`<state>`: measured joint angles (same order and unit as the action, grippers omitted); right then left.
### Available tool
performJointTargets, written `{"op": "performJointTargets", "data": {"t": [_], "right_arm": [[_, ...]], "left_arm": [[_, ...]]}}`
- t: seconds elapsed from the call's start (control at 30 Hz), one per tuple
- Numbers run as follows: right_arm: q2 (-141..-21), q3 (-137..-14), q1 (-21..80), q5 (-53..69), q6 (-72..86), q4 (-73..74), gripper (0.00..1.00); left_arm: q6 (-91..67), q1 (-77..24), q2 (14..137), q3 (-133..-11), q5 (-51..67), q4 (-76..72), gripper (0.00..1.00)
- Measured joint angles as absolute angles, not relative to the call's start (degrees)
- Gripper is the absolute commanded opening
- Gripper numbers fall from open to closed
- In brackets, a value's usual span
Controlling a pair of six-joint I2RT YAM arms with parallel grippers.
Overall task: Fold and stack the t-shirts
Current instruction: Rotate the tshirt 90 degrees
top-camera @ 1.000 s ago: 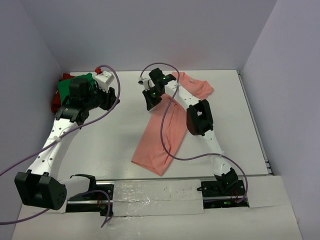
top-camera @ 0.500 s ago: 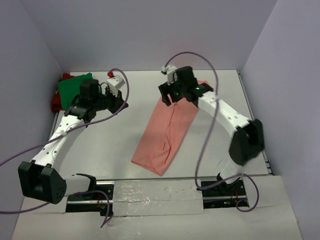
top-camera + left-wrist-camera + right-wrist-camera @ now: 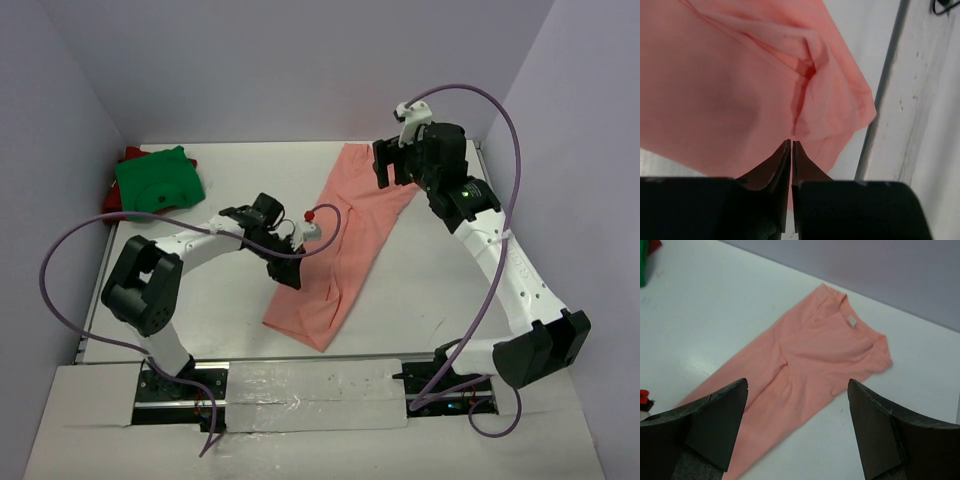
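Pale lilac walls (image 3: 300, 60) are enclosing a white table (image 3: 225, 325) on three sides; a glossy strip (image 3: 315, 395), possibly tape, is running along its near edge.

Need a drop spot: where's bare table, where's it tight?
Free: far middle between green shirt and pink shirt; near-left between left arm and front rail; right of pink shirt. Crowded: far-left corner, green over red shirt; left gripper at pink's edge.

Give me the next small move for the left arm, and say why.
Probably lower the left gripper a little and grip the cloth. Its jaws look closed but empty above the pink shirt, which lies in a long strip, while the right gripper hangs open above the collar end.
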<state>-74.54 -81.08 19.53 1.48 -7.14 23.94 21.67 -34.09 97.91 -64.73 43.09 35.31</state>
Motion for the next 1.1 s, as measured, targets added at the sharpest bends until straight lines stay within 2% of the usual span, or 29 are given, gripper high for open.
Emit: {"op": "performJointTargets", "data": {"t": [0.2,0.33,0.37,0.47,0.53,0.9,1.0,1.03,1.1], "right_arm": [[-73.54,-77.28,14.94,3.20,-5.76,26.35,0.87],[-73.30,-77.14,14.06,4.23,-5.37,26.50,0.87],[-73.30,-77.14,14.09,4.45,-5.37,26.50,0.87],[-73.30,-77.17,14.09,5.10,-5.39,26.63,0.87],[-73.30,-77.14,14.09,5.41,-5.39,26.63,0.87],[-73.30,-77.14,14.09,6.50,-5.39,26.63,0.86],[-73.30,-77.12,14.06,6.94,-5.39,26.63,0.86],[-73.30,-77.12,14.06,6.96,-5.41,26.63,0.86],[-73.30,-77.12,14.06,6.94,-5.41,26.63,0.86]], "left_arm": [[26.55,-33.93,100.33,-63.00,47.33,40.73,0.21],[27.86,-34.22,101.25,-62.59,49.43,41.28,0.31],[28.05,-34.33,101.54,-62.59,49.87,41.28,0.39],[28.88,-34.92,102.98,-62.61,51.24,41.21,0.55],[29.02,-35.38,104.18,-62.61,51.72,41.04,0.58],[28.69,-37.08,109.21,-65.87,52.56,40.51,0.59],[28.18,-37.19,109.80,-66.67,52.56,40.27,0.54],[28.12,-37.19,110.00,-67.05,52.56,40.23,0.49],[28.01,-37.19,110.37,-67.57,52.58,40.07,0.45]]}}
